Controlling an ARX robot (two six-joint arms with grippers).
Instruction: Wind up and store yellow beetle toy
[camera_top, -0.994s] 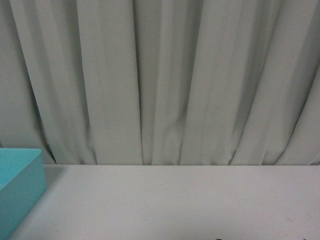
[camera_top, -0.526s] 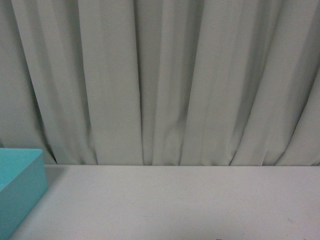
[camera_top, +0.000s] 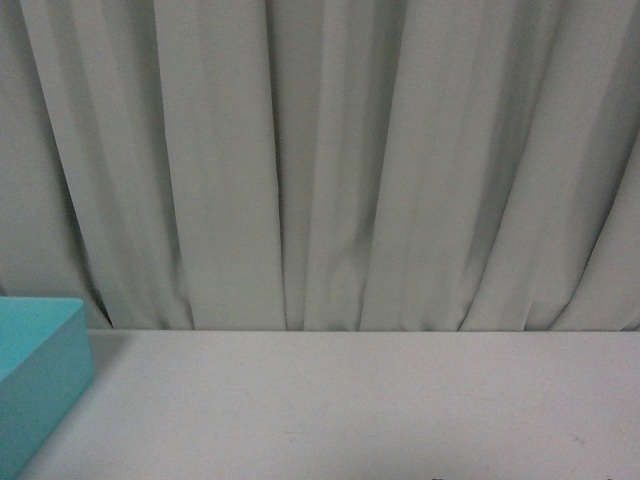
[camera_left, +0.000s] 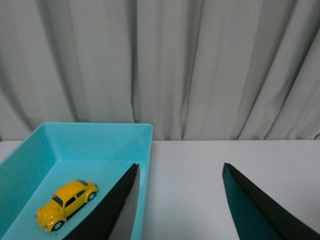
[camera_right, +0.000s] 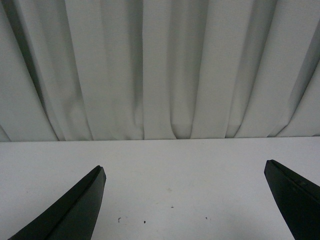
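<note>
The yellow beetle toy (camera_left: 66, 204) rests on its wheels on the floor of the turquoise bin (camera_left: 100, 131) in the left wrist view. My left gripper (camera_left: 180, 167) is open above the table just beside the bin, one finger (camera_left: 117, 205) over the bin's near wall, nothing between the fingers. My right gripper (camera_right: 184, 167) is wide open over bare white table with nothing in it. In the front view only a corner of the turquoise bin (camera_top: 40, 375) shows at the lower left; neither arm appears there.
A pale grey curtain (camera_top: 320, 160) hangs along the far edge of the white table (camera_top: 350, 400). A few small dark specks (camera_right: 144, 221) lie on the table under the right gripper.
</note>
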